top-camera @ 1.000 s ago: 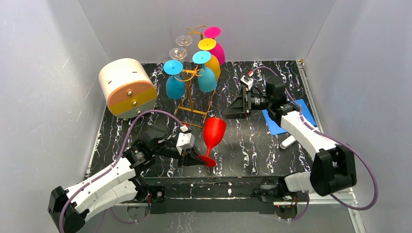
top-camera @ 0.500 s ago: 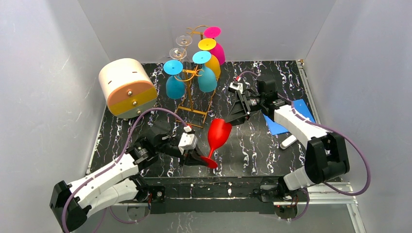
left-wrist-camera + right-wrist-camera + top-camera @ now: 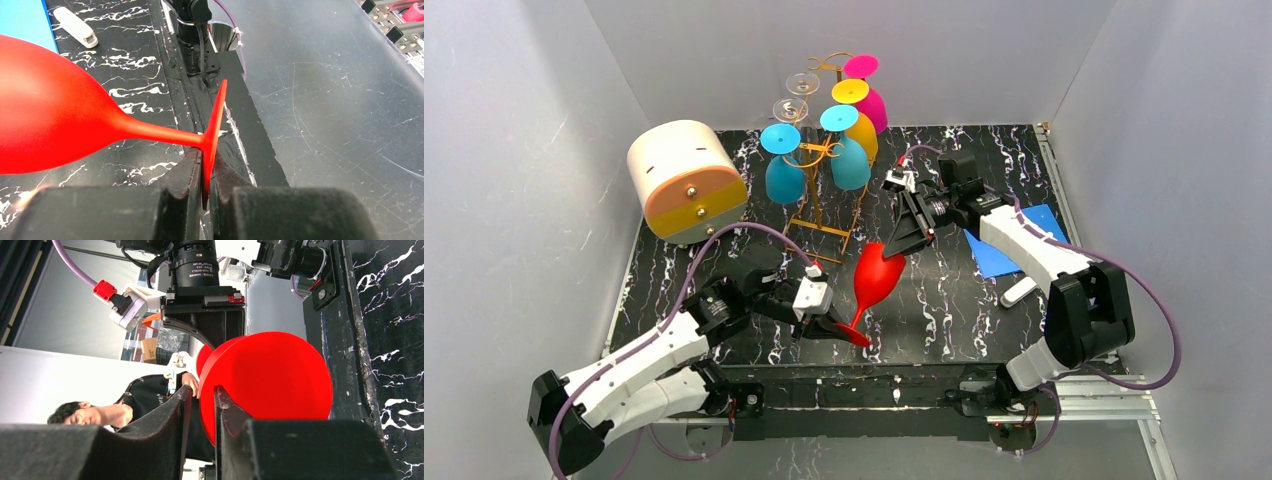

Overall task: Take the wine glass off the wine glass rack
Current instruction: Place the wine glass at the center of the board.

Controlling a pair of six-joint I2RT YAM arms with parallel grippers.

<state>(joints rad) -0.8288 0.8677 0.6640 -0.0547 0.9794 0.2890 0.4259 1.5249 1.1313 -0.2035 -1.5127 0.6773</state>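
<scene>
Red wine glass (image 3: 879, 272) hangs tilted at 5 o'clock from the wine glass rack (image 3: 816, 200), clear of it. Left gripper (image 3: 206, 170) pinches its foot. Right gripper (image 3: 203, 392) straddles the bowl's rim, and I can't tell whether it's gripping.

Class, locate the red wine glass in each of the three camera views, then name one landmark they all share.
Top external: red wine glass, lower centre, tilted.
Left wrist: the glass fills the left half.
Right wrist: the glass, centre right.
Shared landmark: black marbled tabletop.
</scene>
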